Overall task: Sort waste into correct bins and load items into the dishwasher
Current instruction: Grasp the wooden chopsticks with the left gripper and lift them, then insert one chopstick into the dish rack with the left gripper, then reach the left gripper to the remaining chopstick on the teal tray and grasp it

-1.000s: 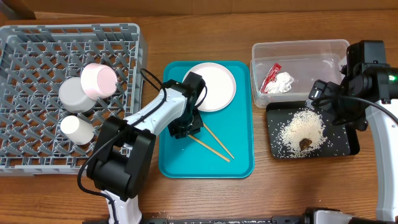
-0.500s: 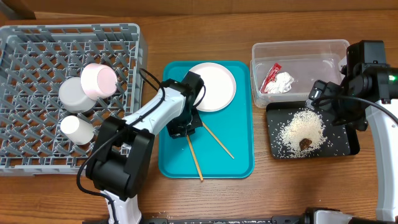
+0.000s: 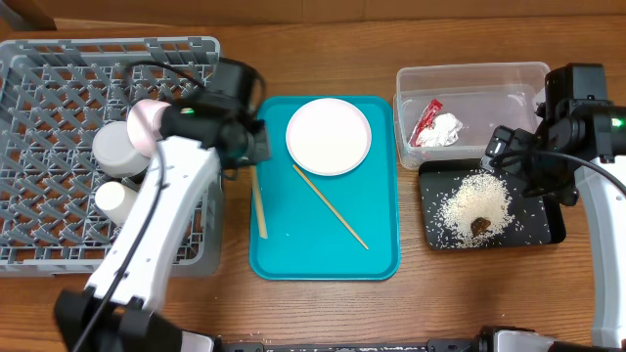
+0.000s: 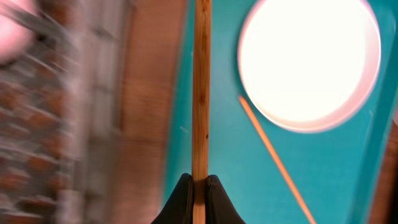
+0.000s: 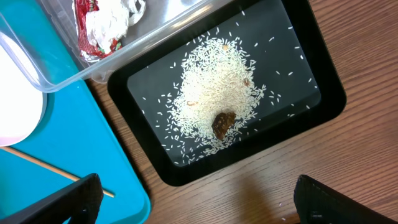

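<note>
Closest to the left wrist lens: left gripper [image 4: 199, 182], jaws pinched tight on the held chopstick [image 4: 201, 93], stick running straight up the frame just inside the teal tray [image 4: 224, 149] left edge. Finger bases cut off at the bottom border. Further out, second chopstick [image 4: 273, 158] lying slantwise on the teal, apart from the held one, lower end out of frame. Beyond that the plate [image 4: 309, 62] on the tray, top rim clipped. Left third blurred to streaks: rack [image 4: 93, 124] barely readable, pink smudge in the top corner, cannot tell which dish.

Closest to the right wrist lens: right gripper [image 5: 196, 183], fingers spread wide, gripping nothing, only dark tips showing in the two bottom corners. Past them the black tray [image 5: 329, 93], rice [image 5: 217, 93] heaped mid-tray with strays around, brown lump [image 5: 222, 122] on the heap. Farther, a corner of the clear tub [image 5: 62, 59] just beside the black tray, red wrapper [image 5: 93, 46] and tissue [image 5: 115, 15] inside, both cut by the top border.

Only from overhead: left arm [image 3: 161, 225] lying across the rack's right side, hiding part of the pink bowl [image 3: 145, 122]; grey bowl [image 3: 115, 147] and white cup [image 3: 111, 198] in the rack, edges behind the arm. Held chopstick touching the tray or lifted: cannot tell. Jaw gaps unreadable from above, given only by the wrist views. Whole tub and whole rack seen here alone, teal tray between them
</note>
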`<state>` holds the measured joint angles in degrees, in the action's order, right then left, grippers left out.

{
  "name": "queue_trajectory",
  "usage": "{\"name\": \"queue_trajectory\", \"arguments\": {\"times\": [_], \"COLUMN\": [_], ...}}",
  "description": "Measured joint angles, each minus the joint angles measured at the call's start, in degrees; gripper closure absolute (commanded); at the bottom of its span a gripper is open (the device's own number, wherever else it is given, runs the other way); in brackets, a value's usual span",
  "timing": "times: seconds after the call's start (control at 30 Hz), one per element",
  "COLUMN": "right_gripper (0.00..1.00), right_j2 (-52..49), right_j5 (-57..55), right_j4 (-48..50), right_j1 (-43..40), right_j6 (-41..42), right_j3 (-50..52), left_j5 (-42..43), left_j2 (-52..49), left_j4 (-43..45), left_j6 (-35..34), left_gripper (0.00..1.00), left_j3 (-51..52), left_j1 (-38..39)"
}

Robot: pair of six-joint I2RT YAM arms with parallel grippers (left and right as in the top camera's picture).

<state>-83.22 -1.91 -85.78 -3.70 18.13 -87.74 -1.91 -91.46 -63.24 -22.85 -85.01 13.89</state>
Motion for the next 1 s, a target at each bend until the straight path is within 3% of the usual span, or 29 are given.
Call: {"name": "queue_trajectory", "arguments": {"times": [0.17,0.33,0.43,0.47,0.57,0.67,0.8,1.0], "right_gripper": [0.0,0.0,0.0,0.0,0.0,0.0,0.0,0.0], "right_j2": [0.0,0.0,0.0,0.0,0.0,0.0,0.0,0.0], "right_j5": [0.07,0.24,0.24,0.24,0.24,0.22,0.24,0.24], "right_j4": [0.04,0.02,0.04,0.02,0.04,0.02,0.02,0.07], "right_j1": [-0.02,0.0,0.0,0.0,0.0,0.0,-0.02,0.0], "right_j6": [0.02,0.02,-0.02,0.0,0.02,0.0,0.0,0.0], "right_j3": [0.0,0.0,0.0,0.0,0.0,0.0,0.0,0.0], "left_j5": [-3.78,-5.18,-5.38,-5.42,-5.46,-4.92,1.75,13.38], "left_j2": [1.79,-0.66,-2.62,-3.37,-4.87,-5.31,-5.31,-5.29], "left_j4": [2.05,5.62,6.6,6.73,6.73,6.67,5.51,3.65], "left_j6": [13.05,21.09,23.12,23.82,24.74,24.79,23.98,15.04], "left_gripper": [0.96,0.96,0.8,0.59,0.37,0.32,0.29,0.27], "left_j3": [-0.5,-0.5,-0.5,-0.5,-0.5,-0.5,-0.5,-0.07], "left_j1": [-8.5,-13.6,-14.49,-14.64,-14.64,-14.64,-14.43,-7.87]}}
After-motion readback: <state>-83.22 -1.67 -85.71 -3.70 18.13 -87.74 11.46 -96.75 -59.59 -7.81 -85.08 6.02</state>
